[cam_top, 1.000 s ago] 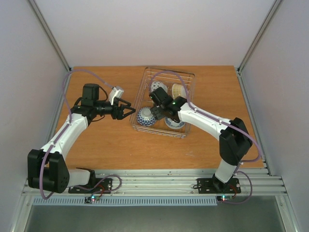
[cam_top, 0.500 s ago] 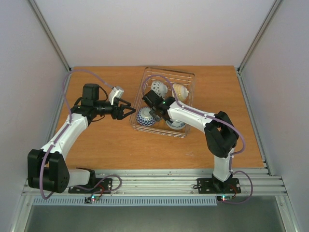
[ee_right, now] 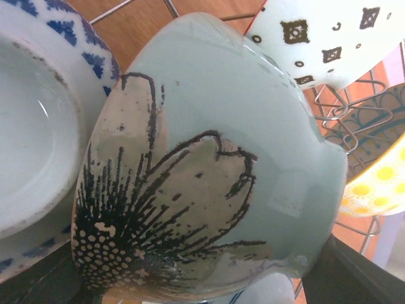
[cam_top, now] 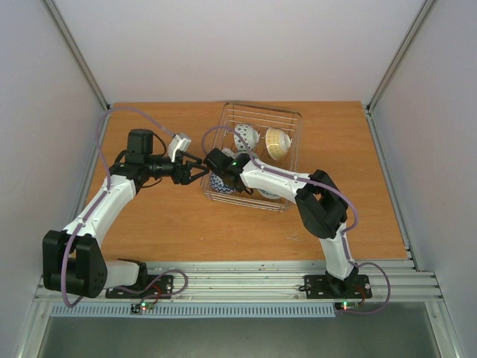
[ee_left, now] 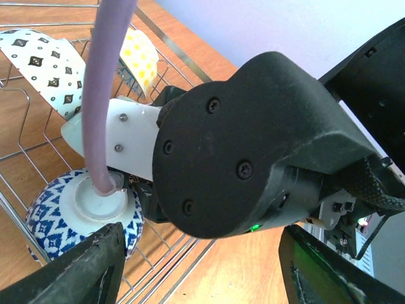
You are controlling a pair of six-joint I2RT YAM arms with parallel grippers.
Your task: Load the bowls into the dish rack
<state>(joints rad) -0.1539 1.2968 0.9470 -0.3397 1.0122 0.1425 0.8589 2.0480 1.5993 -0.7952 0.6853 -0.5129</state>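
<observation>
The dish rack [cam_top: 287, 119] stands at mid-table. In it are a white bowl with black marks [cam_top: 244, 136], a cream-yellow bowl [cam_top: 277, 142] and a blue-and-white bowl [cam_top: 220, 184], partly hidden by my right arm. My right gripper [cam_top: 214, 160] reaches across to the rack's left edge and is shut on a pale green bowl [ee_right: 209, 145] with a black flower, which fills the right wrist view between its fingers [ee_right: 196, 282]. My left gripper [cam_top: 195, 170] is open and empty just outside the rack's left side, facing the right wrist [ee_left: 202, 272].
Another blue-patterned bowl [cam_top: 270, 195] lies under my right forearm at the rack's near side. In the left wrist view the right wrist housing [ee_left: 253, 139] is very close in front of the left fingers. Grey walls close in the table on three sides.
My right arm has come down lower at the rack's left side, close to the left gripper. The left arm has not moved.
</observation>
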